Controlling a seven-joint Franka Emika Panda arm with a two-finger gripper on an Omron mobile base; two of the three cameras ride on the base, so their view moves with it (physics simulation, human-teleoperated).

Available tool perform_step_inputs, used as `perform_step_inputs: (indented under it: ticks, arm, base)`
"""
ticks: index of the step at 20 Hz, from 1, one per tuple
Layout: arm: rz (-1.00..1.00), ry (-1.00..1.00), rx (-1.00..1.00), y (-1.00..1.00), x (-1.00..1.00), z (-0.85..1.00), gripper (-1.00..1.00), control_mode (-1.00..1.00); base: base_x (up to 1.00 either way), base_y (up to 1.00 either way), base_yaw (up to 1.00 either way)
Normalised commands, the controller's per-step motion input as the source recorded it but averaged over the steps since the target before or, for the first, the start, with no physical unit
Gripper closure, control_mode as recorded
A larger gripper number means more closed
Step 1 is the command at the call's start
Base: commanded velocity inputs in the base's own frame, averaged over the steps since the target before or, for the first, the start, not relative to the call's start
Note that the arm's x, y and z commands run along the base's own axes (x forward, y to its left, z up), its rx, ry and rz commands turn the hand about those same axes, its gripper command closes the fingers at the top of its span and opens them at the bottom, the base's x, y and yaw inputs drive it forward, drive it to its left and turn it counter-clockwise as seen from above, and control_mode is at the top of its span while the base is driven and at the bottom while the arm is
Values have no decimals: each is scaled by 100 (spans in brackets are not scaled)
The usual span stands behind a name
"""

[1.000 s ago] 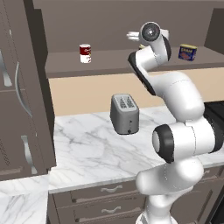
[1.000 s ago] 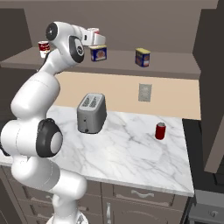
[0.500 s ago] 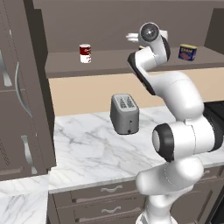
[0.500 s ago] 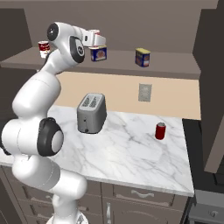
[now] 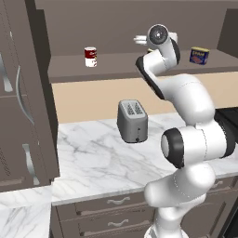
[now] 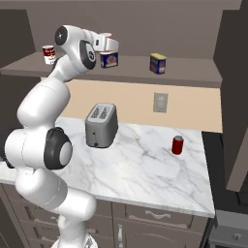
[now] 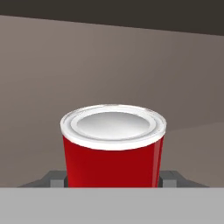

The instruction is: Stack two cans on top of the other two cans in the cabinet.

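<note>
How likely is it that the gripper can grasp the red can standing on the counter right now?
Probably not: its fingers are clamped on a second red can, up by the blue tin.

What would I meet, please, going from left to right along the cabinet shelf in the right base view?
Red-and-white can → claw holding a red can above the first blue tin → second blue tin.
</note>
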Motion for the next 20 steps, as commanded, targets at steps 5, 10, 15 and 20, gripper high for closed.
perform_step_inputs:
  ticks: [5, 10, 15, 20]
  arm:
    - [0, 0, 0, -1, 12, 0, 100, -100]
    - [0, 0, -1, 0, 12, -1, 100, -100]
    - [0, 0, -1, 0, 12, -5, 100, -100]
    - [0, 0, 0, 0, 10, -18, 100, -100]
  base:
    - [0, 0, 0]
    - [0, 0, 0]
    - [0, 0, 0]
    - [0, 0, 0]
